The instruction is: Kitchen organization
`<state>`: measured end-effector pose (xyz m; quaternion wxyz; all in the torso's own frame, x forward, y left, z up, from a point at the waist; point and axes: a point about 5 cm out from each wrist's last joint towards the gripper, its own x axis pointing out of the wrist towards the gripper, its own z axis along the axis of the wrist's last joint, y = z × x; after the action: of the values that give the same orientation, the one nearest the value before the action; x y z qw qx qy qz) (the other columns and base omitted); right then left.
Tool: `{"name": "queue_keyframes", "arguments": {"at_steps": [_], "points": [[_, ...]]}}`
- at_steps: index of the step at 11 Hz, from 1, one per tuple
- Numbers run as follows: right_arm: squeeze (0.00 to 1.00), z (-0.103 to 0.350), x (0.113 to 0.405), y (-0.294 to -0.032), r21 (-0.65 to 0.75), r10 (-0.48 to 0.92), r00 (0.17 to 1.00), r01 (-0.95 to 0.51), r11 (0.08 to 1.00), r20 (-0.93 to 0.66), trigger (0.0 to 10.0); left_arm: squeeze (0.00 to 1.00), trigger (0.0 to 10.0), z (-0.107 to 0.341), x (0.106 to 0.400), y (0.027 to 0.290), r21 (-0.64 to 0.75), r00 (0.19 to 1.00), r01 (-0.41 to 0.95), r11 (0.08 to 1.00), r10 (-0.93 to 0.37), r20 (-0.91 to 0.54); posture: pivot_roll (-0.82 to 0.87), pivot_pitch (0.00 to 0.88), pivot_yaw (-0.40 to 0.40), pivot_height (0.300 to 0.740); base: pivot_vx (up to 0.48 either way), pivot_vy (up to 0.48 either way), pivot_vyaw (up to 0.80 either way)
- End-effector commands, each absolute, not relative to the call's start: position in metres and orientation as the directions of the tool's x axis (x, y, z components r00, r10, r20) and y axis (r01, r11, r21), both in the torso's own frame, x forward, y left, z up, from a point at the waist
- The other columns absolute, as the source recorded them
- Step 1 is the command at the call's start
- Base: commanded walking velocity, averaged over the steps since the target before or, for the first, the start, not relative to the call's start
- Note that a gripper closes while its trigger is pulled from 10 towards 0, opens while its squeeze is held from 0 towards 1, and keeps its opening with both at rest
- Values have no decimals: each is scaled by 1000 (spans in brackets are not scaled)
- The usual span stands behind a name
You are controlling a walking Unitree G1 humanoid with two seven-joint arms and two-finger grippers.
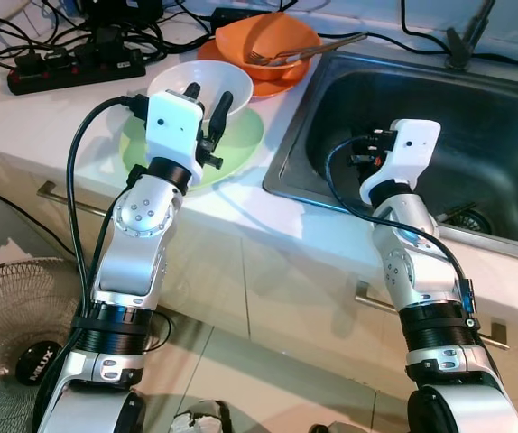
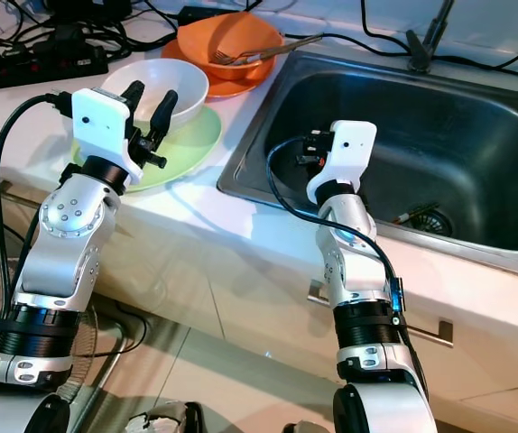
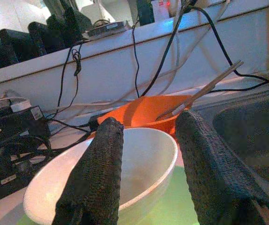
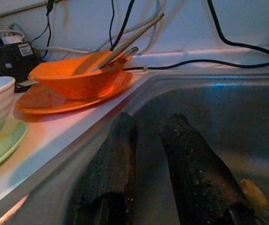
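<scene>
Kitchen worktop, pale counter [image 1: 232,216], with a stainless steel sink [image 1: 476,126] occupying its right half. Cables and a black power strip [image 1: 74,70] are lying along the far left edge.

Items on the counter, left of the sink: a white round ceramic bowl [image 1: 182,83] is sitting on a pale green flat plate [image 1: 241,144]; just beyond it, an orange plastic bowl [image 1: 263,41] is resting on a matching orange plate [image 2: 232,87], with a metal fork [image 1: 268,58] and one other long utensil [image 1: 331,42] leaning in it.

The left gripper [image 1: 208,101] is hovering at the white bowl, fingers spread wide and empty, one to each side of the near rim. The right gripper [image 4: 153,154] is hovering above the sink near its left wall, fingers a narrow gap apart, gripping nothing.

Progress, as judged: early. All dishes are sitting on the counter unsorted; the white bowl looks first in line.
</scene>
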<state>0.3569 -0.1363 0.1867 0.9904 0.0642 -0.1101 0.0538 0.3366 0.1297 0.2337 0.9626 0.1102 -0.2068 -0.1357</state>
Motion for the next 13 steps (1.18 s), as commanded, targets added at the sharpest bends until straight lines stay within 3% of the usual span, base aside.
{"name": "queue_keyframes", "arguments": {"at_steps": [1,13], "points": [[0,188,357,-136,133,86,968,-120,984,234,10000,0,10000,236,337,130,269,876,213,939,-305,373,87,96,16,740,285,0,0],[0,189,358,-136,133,89,968,-122,984,234,10000,0,10000,238,337,129,267,873,209,941,-303,383,88,94,15,740,323,0,0]]}}
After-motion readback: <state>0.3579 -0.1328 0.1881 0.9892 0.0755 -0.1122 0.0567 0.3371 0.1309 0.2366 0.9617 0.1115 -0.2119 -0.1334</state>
